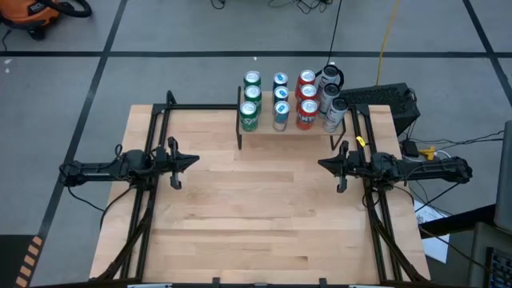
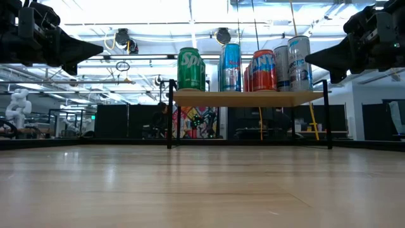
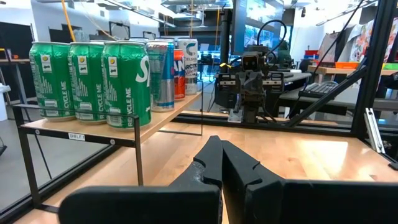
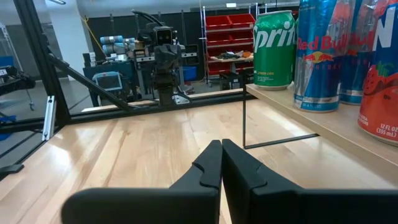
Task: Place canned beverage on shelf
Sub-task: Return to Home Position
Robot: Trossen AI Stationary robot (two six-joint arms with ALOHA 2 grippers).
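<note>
The shelf (image 1: 292, 128), a small raised wooden board on black legs, stands at the table's far edge. Several canned beverages stand upright on it in rows: green cans (image 1: 251, 100) on the left, blue cans (image 1: 280, 98), red cans (image 1: 307, 100) and silver cans (image 1: 332, 100) on the right. In the low view the cans (image 2: 192, 69) stand on the board (image 2: 250, 97). My left gripper (image 1: 194, 161) is shut at the table's left side, level, pointing toward the middle. My right gripper (image 1: 322, 165) is shut at the right side, facing it. Neither holds anything.
The bare wooden tabletop (image 1: 264, 208) lies between the two arms and in front of the shelf. Black frame rails (image 1: 148, 208) run along both sides of the table. A black box with cables (image 1: 396, 100) sits beyond the far right corner.
</note>
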